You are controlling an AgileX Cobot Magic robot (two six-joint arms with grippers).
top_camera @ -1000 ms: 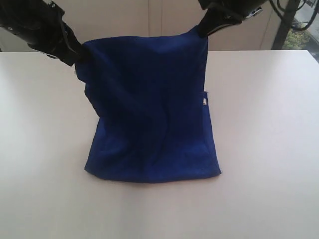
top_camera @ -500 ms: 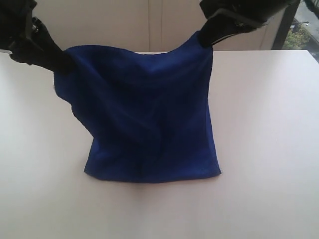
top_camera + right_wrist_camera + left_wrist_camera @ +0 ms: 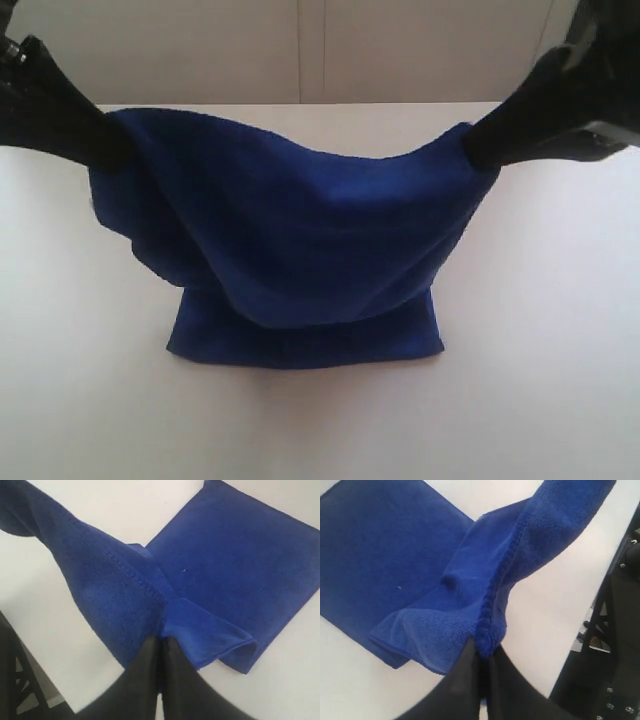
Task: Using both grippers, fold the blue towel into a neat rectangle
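Here, the left gripper (image 3: pixel 108 148) is pinching one raised corner of the towel (image 3: pixel 300 240), and the right gripper (image 3: pixel 478 150) is clamping the other. Both sets of jaws are closed tight on the cloth. Between them the top edge is sagging in a shallow curve above the table (image 3: pixel 540 360). In each wrist view the stitched hem is running straight into the jaws. The towel's lower part is lying flat, its near edge running straight. Bare tabletop is lying open on both sides and in front. A pale wall (image 3: pixel 300 50) is standing beyond the far edge.
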